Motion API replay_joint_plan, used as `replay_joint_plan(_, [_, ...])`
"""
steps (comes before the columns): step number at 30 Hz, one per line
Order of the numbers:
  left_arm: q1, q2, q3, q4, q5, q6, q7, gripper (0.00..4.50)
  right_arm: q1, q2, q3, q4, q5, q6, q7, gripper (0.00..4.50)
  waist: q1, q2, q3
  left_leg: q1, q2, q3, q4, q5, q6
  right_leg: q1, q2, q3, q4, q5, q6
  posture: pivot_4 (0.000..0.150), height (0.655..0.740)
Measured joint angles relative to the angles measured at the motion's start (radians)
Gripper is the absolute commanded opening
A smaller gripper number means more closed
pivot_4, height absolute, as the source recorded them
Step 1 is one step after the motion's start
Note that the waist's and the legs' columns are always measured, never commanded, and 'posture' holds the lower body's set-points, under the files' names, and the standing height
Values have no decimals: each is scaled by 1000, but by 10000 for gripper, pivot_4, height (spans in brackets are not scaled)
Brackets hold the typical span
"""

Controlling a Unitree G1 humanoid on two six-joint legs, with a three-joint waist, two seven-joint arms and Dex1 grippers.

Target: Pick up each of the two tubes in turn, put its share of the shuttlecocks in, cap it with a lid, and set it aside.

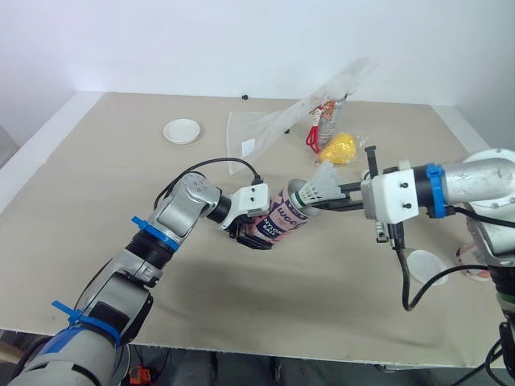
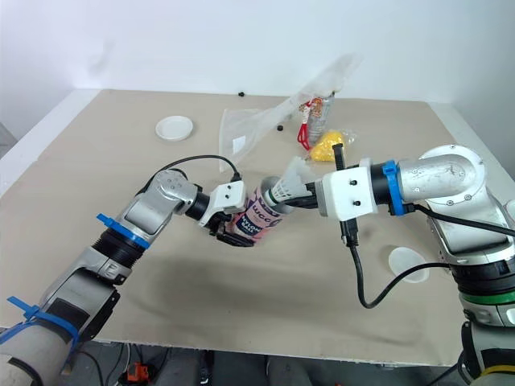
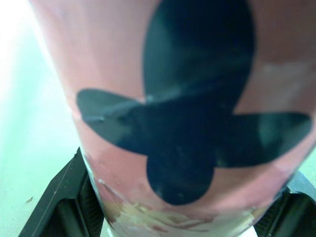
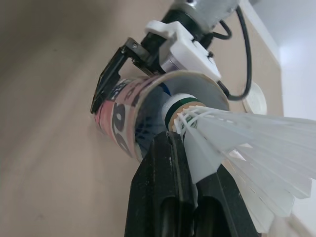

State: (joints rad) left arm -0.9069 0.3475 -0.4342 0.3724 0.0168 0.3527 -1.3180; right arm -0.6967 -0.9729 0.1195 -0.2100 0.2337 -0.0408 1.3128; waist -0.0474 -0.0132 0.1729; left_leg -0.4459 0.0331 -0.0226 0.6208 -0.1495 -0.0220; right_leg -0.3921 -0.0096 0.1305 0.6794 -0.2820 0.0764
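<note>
1. Pink cardboard with dark lettering: that is the tube. Your left gripper has it, with the two black fingers clamped on either side of its lower end.
2. The tube is tilted over the middle of the beige table, with its open mouth turned right and a little upward.
3. Your right gripper reaches in from the right. Its fingers are closed on a white shuttlecock, pinching it just behind the cork where the feathers begin.
4. The shuttlecock's green-banded cork sits right at the tube's mouth, and in the right wrist view it looks just inside the rim. The feathers fan out to the right, all of them outside the tube.
5. A white lid lies flat on the far left of the table, well apart from both grippers.
6. A second white lid lies on the near right, just under your right arm's cable.
7. A clear plastic bag sprawls on the far side, behind the tube, with one corner sticking up.
8. At the right end of the bag you can see a yellow object wrapped in plastic. Just beyond it stands a red-and-grey item, and you cannot tell from here what either one is.
9. Something pinkish shows at the right edge of the table, mostly hidden behind your right arm. I cannot tell whether it is the other tube.
</note>
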Motion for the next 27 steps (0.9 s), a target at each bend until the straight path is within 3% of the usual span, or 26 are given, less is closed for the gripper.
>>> replay_joint_plan(6, [0,-1,-2,-4,3,0,0,31908,-44,3,-4,-1,4,41,13,44609,1,0,0,0,0,0,0,0,0,0,0,0,0,0,0,1500,7400])
replay_joint_plan(19, [3,2,-1,-13,2,14,3,31908,17,15,-190,-27,189,364,-122,44609,1,0,0,0,0,-1,0,0,0,0,0,-1,0,0,0,1500,7400])
replay_joint_plan(22, [3,2,-2,-14,2,15,3,31908,88,45,-313,1,231,575,-314,44609,1,0,0,0,0,-1,0,0,0,0,0,-1,0,1,-2,1500,7400])
replay_joint_plan(27, [5,3,-2,-19,2,16,3,31908,285,158,-398,90,161,682,-580,44609,1,-2,-1,-1,-1,-3,-1,0,0,1,0,-1,1,1,-2,1500,7400])
